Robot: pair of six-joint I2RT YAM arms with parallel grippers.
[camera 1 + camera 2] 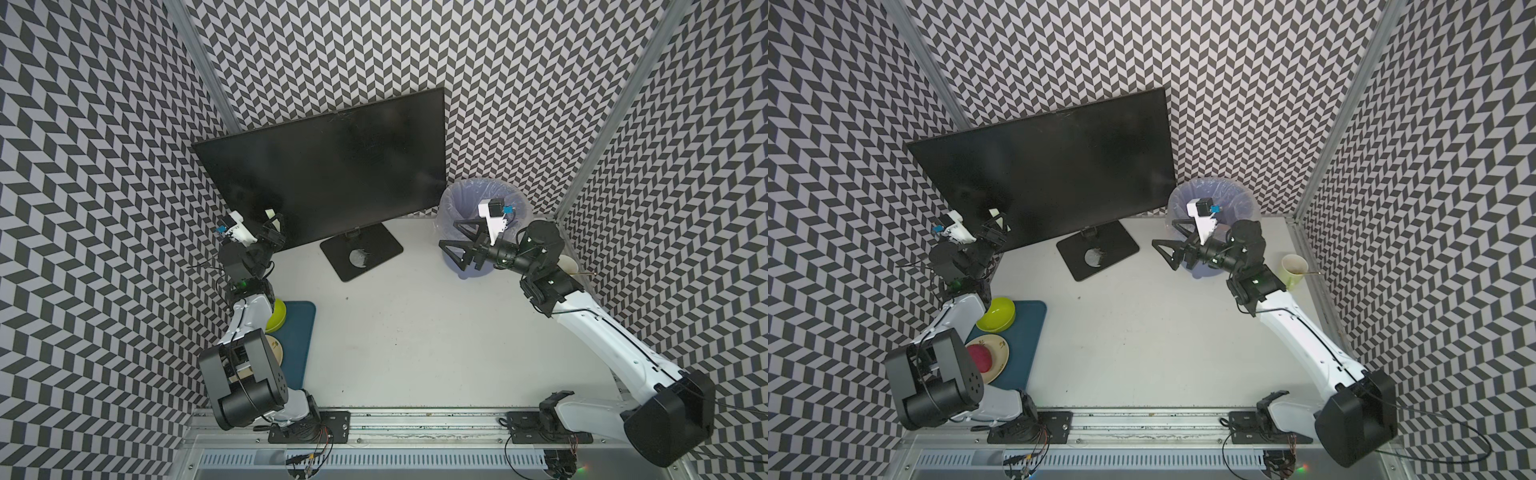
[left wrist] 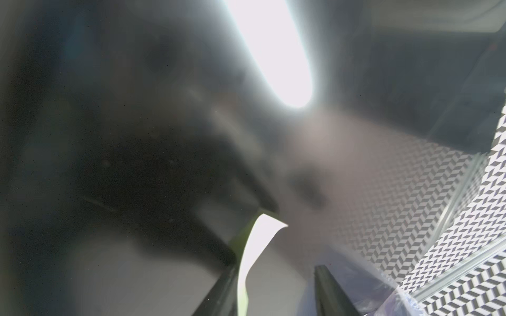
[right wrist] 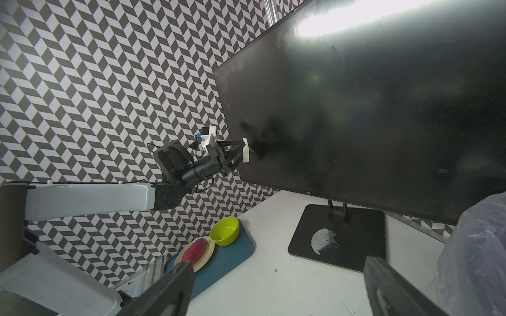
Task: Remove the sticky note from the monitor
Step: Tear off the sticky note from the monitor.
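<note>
The monitor stands at the back of the table on its square black base. A pale yellow-green sticky note sits at the screen's lower left edge. My left gripper is up against the screen there. In the left wrist view the sticky note curls between the fingers of my left gripper; it lies along one finger and a gap separates it from the other. My right gripper hangs open and empty beside the bin.
A bin lined with a clear bag stands right of the monitor. A blue tray at the left carries a green bowl and a plate with something red. A cup stands by the right wall.
</note>
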